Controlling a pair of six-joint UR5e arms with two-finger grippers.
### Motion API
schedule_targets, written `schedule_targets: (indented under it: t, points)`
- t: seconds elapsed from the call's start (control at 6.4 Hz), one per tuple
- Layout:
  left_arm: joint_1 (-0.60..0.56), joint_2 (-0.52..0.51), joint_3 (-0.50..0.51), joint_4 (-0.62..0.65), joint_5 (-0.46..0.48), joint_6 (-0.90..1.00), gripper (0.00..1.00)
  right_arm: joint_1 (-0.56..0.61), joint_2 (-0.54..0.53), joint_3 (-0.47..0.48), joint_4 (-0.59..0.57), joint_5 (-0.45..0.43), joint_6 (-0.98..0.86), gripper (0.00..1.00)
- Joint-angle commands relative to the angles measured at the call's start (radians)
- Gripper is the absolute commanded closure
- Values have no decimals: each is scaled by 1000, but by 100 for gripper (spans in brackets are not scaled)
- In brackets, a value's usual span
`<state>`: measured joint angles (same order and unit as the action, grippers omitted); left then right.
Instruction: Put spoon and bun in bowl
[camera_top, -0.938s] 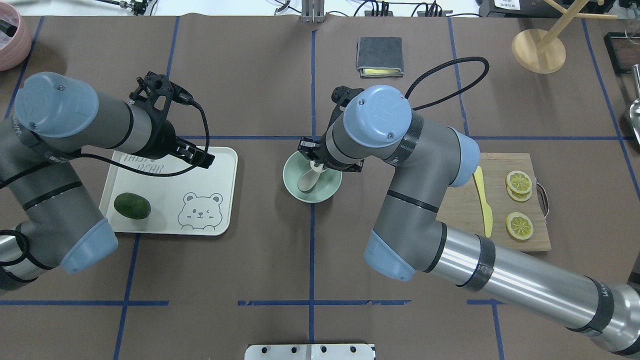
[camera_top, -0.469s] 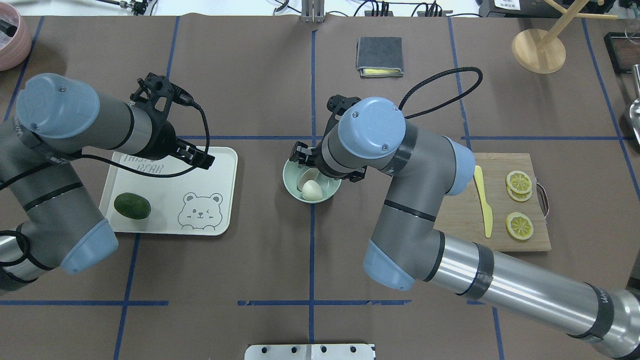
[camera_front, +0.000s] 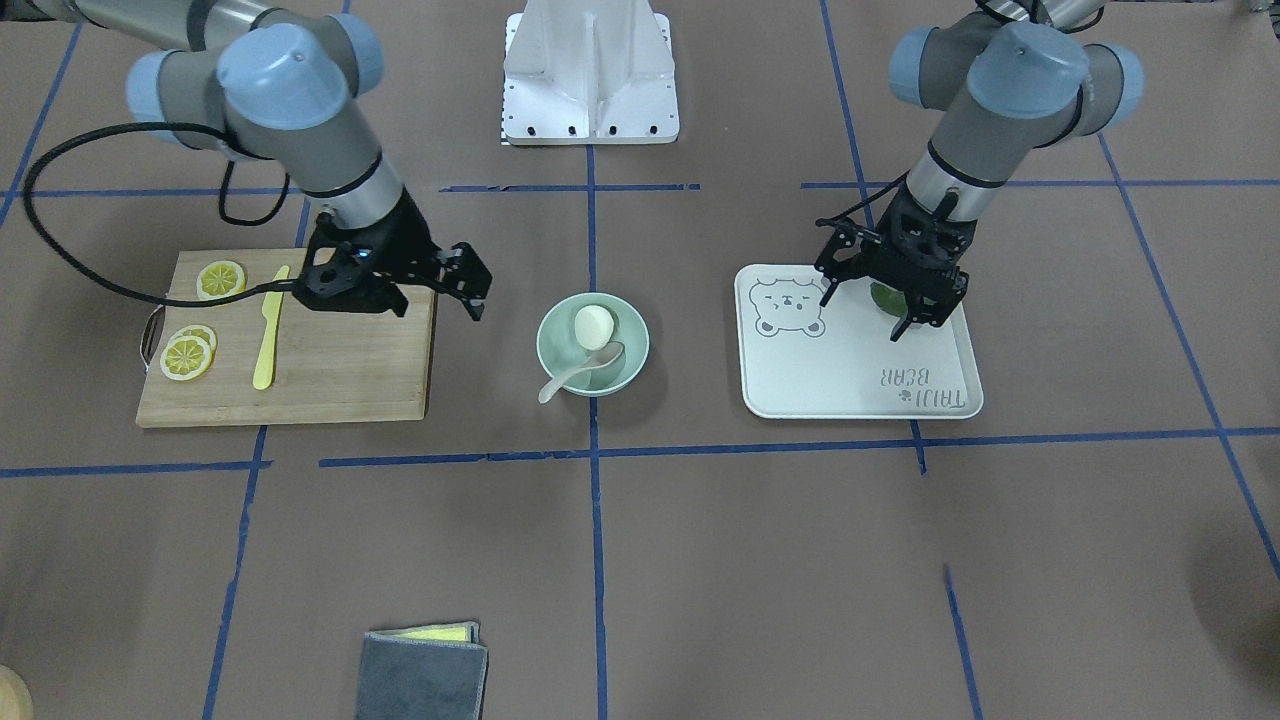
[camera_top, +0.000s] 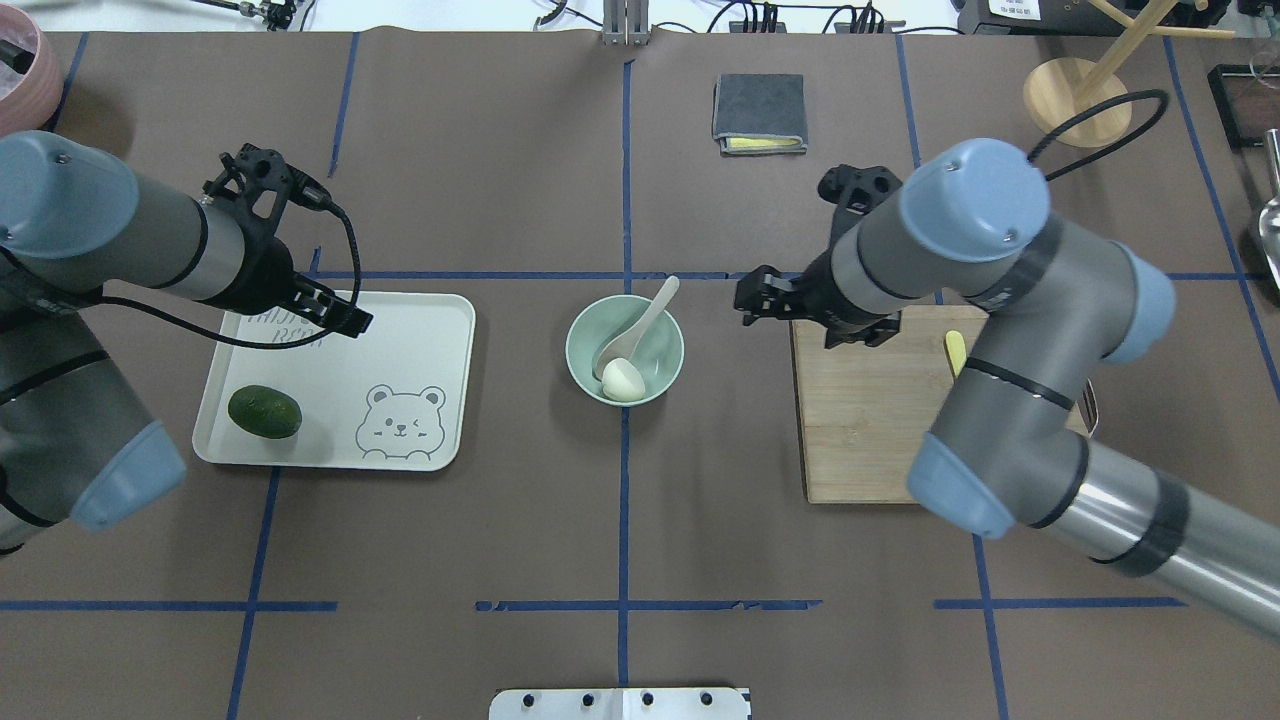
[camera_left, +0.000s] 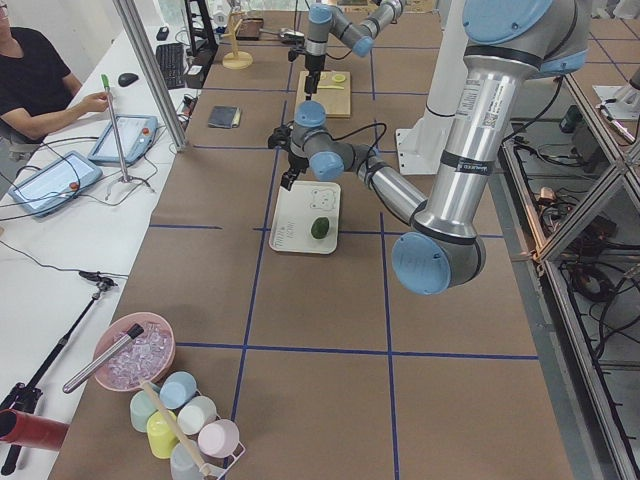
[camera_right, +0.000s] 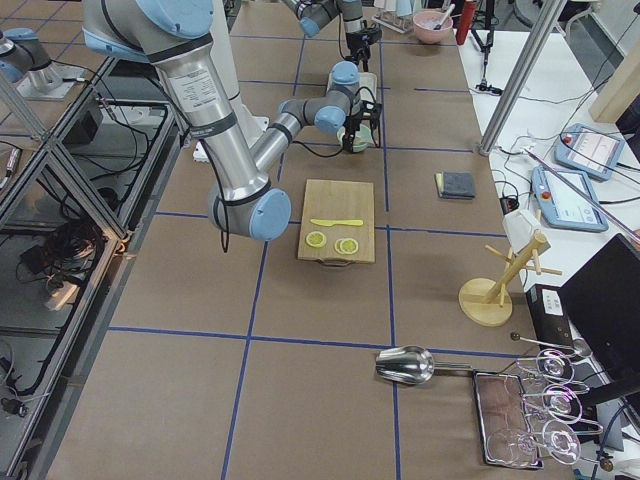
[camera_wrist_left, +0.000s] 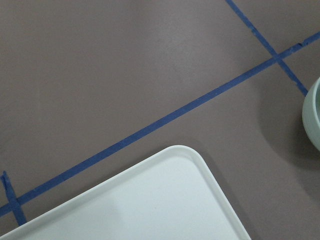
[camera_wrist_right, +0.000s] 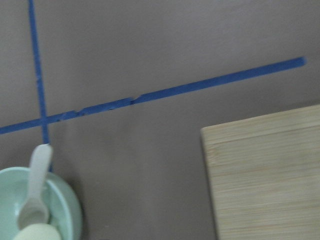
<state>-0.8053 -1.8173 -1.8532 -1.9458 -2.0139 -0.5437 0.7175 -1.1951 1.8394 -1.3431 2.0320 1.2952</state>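
Bowl (front view): round pale mint-green bowl (camera_front: 640, 345) stands on the brown bench (camera_front: 700, 560) near where two blue tape lines cross, between the arms.
Bun (front view): small round white steamed bun (camera_front: 593, 324) lies inside the bowl, on the side towards the robot.
Spoon (front view): small off-white plastic spoon (camera_front: 580, 372) has its scoop in the bowl against the bun. Its handle sticks out over the rim, away from the robot.
Right hand (front view): right hand (camera_front: 470, 290) hangs by the corner of the rectangular wooden cutting board (camera_front: 340, 370), fingers spread wide and empty, apart from the bowl.
Left hand (front view): left hand (camera_front: 862, 316) hangs over the pale rectangular tray with a bear drawing (camera_front: 850, 390), fingers apart, holding nothing.
Board (front view): yellow plastic knife (camera_front: 267, 340) and yellow lemon slices (camera_front: 187, 355) lie on it.
Tray (overhead view): dark green avocado (camera_top: 264, 411) lies in its near left corner, well apart from the left hand.
Bowl (overhead view): bun and spoon scoop are both inside it.
Side views: hands are too small to judge.
Left wrist view: tray corner, tape line, and bowl edge at the right margin; no fingers show.
Right wrist view: bowl at lower left with the spoon handle over its rim, board corner at right; no fingers show.
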Motion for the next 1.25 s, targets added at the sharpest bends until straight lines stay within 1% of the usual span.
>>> schedule_targets:
  t: [0.0, 0.16, 0.31, 0.47, 0.62, 0.78, 0.94, 1.09]
  points:
    - [-130, 108, 5, 4, -28, 205, 8, 199, -211, 37, -4, 153, -362, 0]
    - [-228, 153, 17, 5, -29, 357, 0, 302, -281, 31, -11, 189, -536, 0]
    - [-353, 200, 17, 30, -99, 472, 0, 418, -335, 21, -39, 248, -706, 0]
    - [-473, 220, 34, 74, -197, 610, 0, 506, -346, 11, -135, 267, -904, 0]
    - [-599, 223, 81, 137, -245, 742, 0, 602, -348, 8, -268, 266, -1127, 0]
    - [-656, 228, 103, 171, -297, 772, 0, 690, -350, -23, -331, 266, -1294, 0]
    - [-696, 280, 120, 182, -327, 766, 0, 715, -366, -69, -329, 271, -1335, 0]
    - [-698, 330, 106, 179, -395, 760, 0, 733, -380, -87, -327, 333, -1334, 0]
